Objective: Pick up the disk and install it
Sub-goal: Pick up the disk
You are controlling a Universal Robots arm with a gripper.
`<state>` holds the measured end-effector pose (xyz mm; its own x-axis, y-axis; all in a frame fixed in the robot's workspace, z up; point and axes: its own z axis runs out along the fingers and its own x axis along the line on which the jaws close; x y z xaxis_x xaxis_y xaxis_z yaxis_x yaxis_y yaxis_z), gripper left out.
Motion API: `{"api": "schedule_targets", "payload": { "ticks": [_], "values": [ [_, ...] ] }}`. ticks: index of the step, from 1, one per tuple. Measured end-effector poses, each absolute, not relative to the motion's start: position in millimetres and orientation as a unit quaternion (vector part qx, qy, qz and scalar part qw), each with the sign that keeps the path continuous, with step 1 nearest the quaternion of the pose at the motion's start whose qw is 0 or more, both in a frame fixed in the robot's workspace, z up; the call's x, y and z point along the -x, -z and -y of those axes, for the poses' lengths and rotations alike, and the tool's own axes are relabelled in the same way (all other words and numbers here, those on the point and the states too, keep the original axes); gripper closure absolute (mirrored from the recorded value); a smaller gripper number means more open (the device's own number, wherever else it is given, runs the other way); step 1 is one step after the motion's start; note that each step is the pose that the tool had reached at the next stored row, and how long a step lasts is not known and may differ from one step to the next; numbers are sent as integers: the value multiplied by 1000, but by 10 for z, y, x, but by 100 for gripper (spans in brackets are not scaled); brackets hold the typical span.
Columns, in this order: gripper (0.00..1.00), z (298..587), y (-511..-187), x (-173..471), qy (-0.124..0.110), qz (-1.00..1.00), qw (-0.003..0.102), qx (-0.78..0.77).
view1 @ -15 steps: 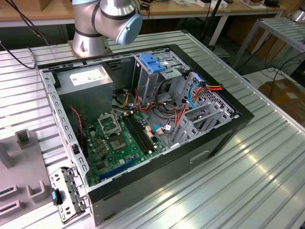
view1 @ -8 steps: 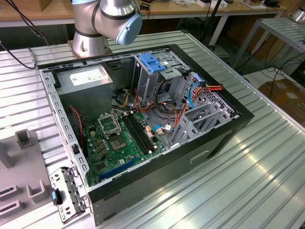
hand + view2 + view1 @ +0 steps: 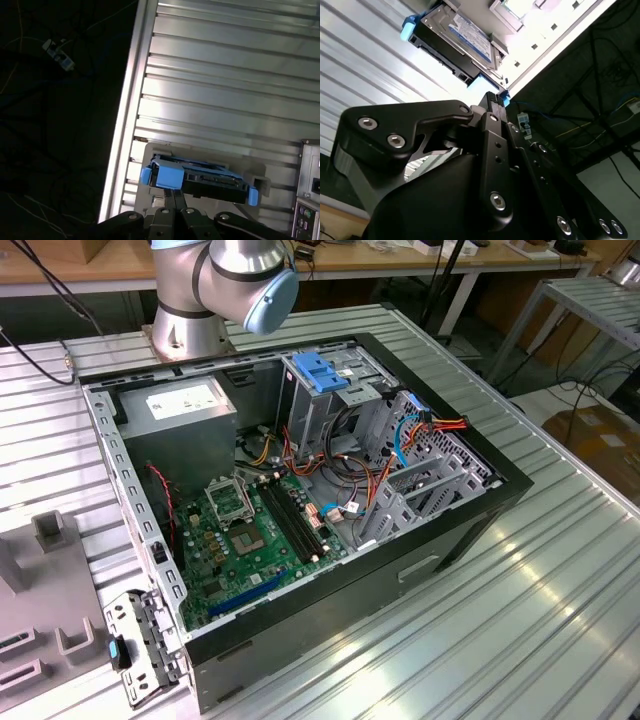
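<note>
My gripper (image 3: 173, 196) sits just short of the disk (image 3: 207, 179). The disk stands in a grey holder (image 3: 200, 152) on the ribbed surface (image 3: 225, 90), its long axis across my approach. My gripper is closed.

Landmark: open computer case (image 3: 470, 530), lying on the surface (image 3: 520, 640).

Inside the case:
- Power-supply box (image 3: 185, 415) in the rear corner, toward the exterior view's left.
- Motherboard (image 3: 250, 540) on the case floor, in front of that box.
- Drive cage (image 3: 340, 400) at the rear wall, to the exterior view's right of the box.
- Cables (image 3: 350, 480) between cage and motherboard.

Outside the case:
- Arm base (image 3: 185, 330) on the surface, just behind the case.
- Fixture plate (image 3: 50, 610) on the surface, to the exterior view's left of the case.

First wrist view: disk (image 3: 200, 177) on edge in a holder plate (image 3: 200, 152) beside the case's outer wall. Tool (image 3: 172, 192) just beside the disk's end.
</note>
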<state>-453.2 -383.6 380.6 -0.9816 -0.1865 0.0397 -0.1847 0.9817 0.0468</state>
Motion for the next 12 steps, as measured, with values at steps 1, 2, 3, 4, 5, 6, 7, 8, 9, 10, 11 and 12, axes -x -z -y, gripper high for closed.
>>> {"api": "schedule_targets", "payload": {
  "ticks": [1, 2, 3, 4, 5, 6, 7, 8, 9, 10, 11, 12],
  "values": [
    [89, 3836, -3806, 4532, 21, 995, 22, -100],
    [89, 3836, -3806, 4532, 21, 994, 22, -109],
    [89, 3836, -3806, 4532, 21, 993, 22, -116],
    [89, 3836, -3806, 4532, 21, 992, 23, -123],
    [89, 3836, -3806, 4532, 21, 991, 23, -129],
    [89, 3836, -3806, 4532, 21, 990, 23, -136],
    [89, 3836, -3806, 4532, 20, 989, 23, -145],
    [89, 3836, -3806, 4533, 20, 988, 23, -151],
    [89, 3836, -3806, 4533, 20, 987, 23, -157],
    [89, 3836, -3806, 4533, 20, 986, 23, -161],
    [89, 3836, -3806, 4532, 20, 986, 23, -164],
    [89, 3836, -3806, 4532, 20, 986, 23, -167]
  ]
}}
